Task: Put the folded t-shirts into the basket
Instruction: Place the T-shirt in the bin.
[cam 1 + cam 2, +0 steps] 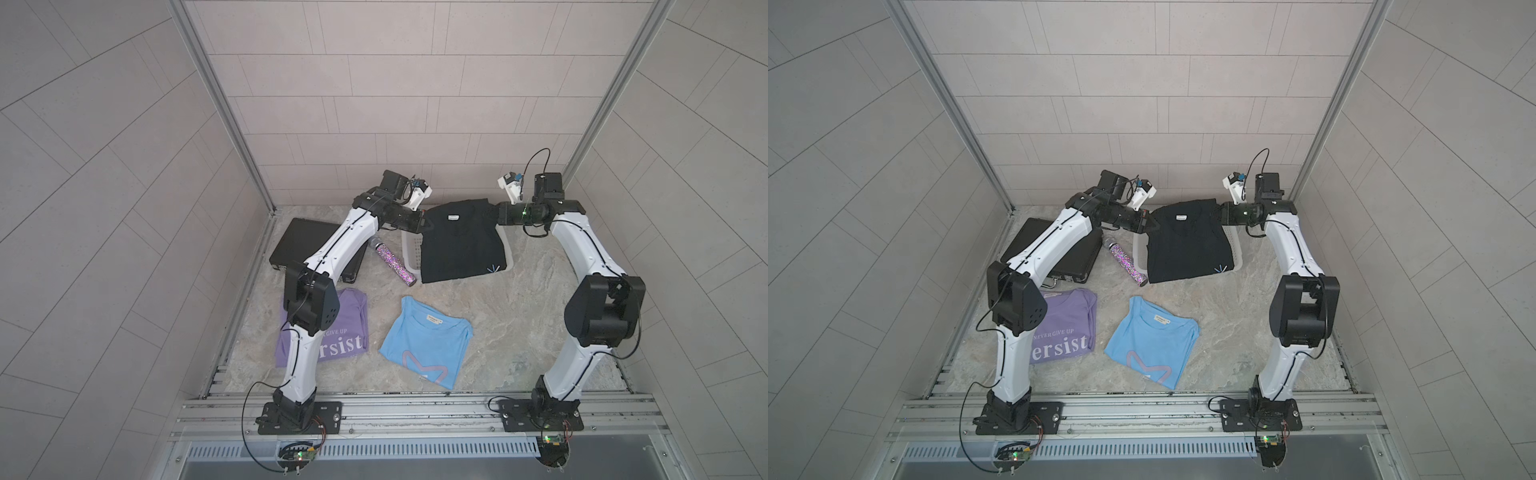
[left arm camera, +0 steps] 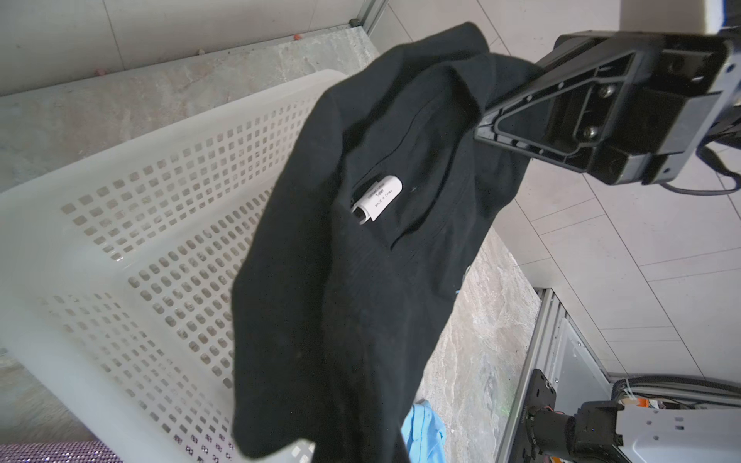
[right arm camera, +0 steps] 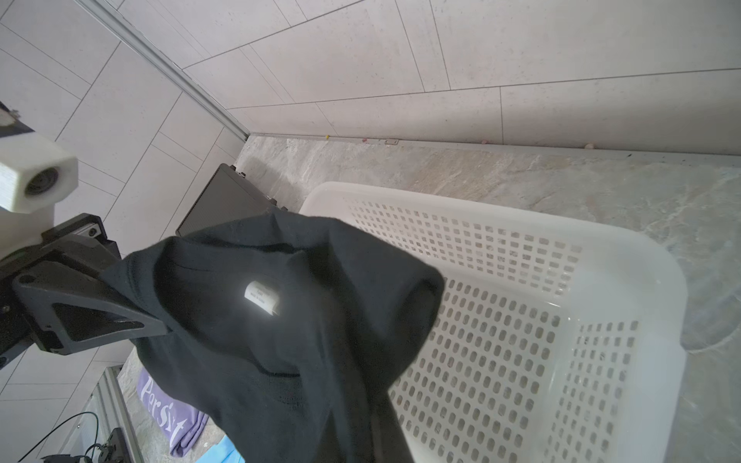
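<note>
Cell: grey tiled walls on three sides, marble-look tabletop (image 1: 519,324). Status as I read it from the remote station:

1. Black shirt (image 1: 461,245): off the table, slung between both arms, above the basket (image 3: 481,212). Left gripper (image 1: 422,222) is clenched on one shoulder edge. Right gripper (image 1: 496,214) is clenched on the opp. shoulder edge. Collar end is up and hem end droops. In both top views the hem covers the basket's near rim. Can't tell whether the hem touches the table.
2. Basket: floor shows in both wrist cams, nothing in it. Zero of three shirts stowed.
3. Lilac shirt (image 1: 349,316): folded, flat on the table, partly under the left arm in both top views. No gripper on it.
4. Blue shirt (image 1: 428,345): folded, flat, front-centre of the table, well apart from the basket.
5. Non-task items: black case (image 1: 299,241) and glitter bottle (image 1: 395,266), both to the left of the basket. Leave them.

Est. progress: first of three placements in hand. Shirt is positioned over the basket; lowering and release are to do, then two more pick-and-place cycles.
</note>
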Available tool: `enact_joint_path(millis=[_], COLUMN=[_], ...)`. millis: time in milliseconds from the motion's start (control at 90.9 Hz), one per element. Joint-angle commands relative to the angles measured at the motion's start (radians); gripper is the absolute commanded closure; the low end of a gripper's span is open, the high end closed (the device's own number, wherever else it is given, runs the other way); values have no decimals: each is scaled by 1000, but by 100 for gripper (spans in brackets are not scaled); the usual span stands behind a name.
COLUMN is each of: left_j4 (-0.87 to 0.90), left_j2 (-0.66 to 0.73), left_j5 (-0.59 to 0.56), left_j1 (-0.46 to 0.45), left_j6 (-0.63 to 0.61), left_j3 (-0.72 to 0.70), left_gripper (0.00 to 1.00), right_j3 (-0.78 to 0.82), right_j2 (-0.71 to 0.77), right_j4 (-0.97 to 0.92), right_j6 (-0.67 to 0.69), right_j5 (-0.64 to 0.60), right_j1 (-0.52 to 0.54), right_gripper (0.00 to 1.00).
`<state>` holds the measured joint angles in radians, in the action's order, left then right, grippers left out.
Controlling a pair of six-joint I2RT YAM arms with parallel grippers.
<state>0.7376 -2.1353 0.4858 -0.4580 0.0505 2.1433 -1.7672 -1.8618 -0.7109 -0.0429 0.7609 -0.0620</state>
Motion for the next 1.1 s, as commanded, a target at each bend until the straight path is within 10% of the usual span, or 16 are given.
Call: enact_joint_path(millis=[0,1089], left_j4=[34,12], left_j2=[-39,-436], left_j5=[6,-150], left_j1=[16,35], left_j6=[-23,-105], left_j3=[64,322], left_gripper=[100,100], right_j3=[-67,-178], right_j2=[-50,-403], right_j4=[-23,77], right_j6=[-9,75], right_j5=[-23,-223], right_j1=[4,39], right_gripper=[100,100])
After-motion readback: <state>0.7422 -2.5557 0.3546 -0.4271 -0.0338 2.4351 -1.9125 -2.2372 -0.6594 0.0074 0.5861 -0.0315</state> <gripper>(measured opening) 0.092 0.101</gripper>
